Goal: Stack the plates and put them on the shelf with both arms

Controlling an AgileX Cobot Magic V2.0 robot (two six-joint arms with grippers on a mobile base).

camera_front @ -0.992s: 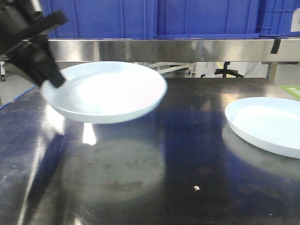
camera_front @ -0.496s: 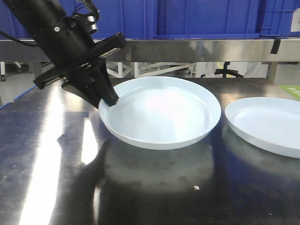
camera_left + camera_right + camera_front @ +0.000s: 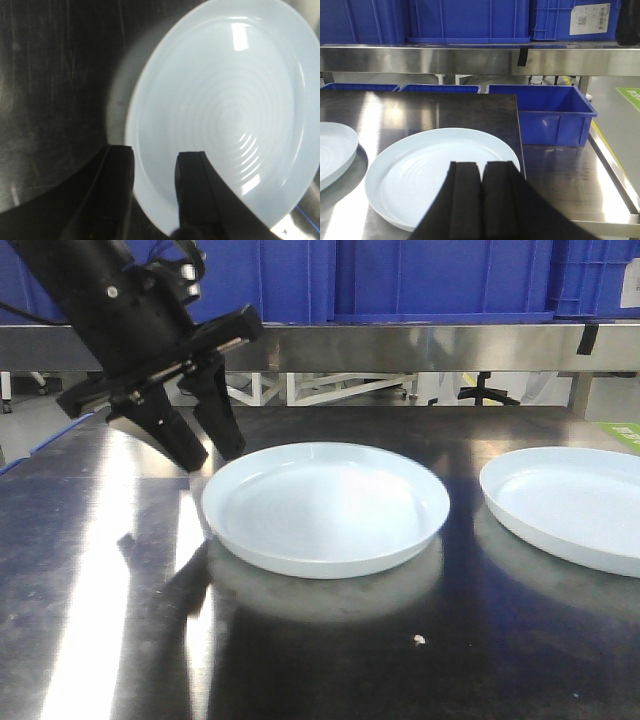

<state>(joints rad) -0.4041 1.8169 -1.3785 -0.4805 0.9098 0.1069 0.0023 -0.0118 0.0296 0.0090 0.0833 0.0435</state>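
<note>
While both plates lie flat and apart on the dark steel table [image 3: 100, 590], neither sits on the other; the middle plate [image 3: 325, 505] serves as the marker for the rest. Behind it runs a steel shelf rail [image 3: 420, 345] with blue crates [image 3: 440, 280] standing on top. The left arm [image 3: 100, 300], black and bulky, slants down toward the middle plate's left-rear rim. The second plate [image 3: 575, 505] rests to the right of the middle plate, near but not touching. The left gripper [image 3: 213, 455] has its jaws spread and grips nothing. In the wrist view one finger hangs over the middle plate's inside and the other outside its rim; whether either touches it cannot be told. The right gripper [image 3: 481, 167], well to the right of the middle plate and short of the second plate's near edge, has its jaws pressed together on nothing. A white speck [image 3: 418, 641] lies just in front of the middle plate.
</note>
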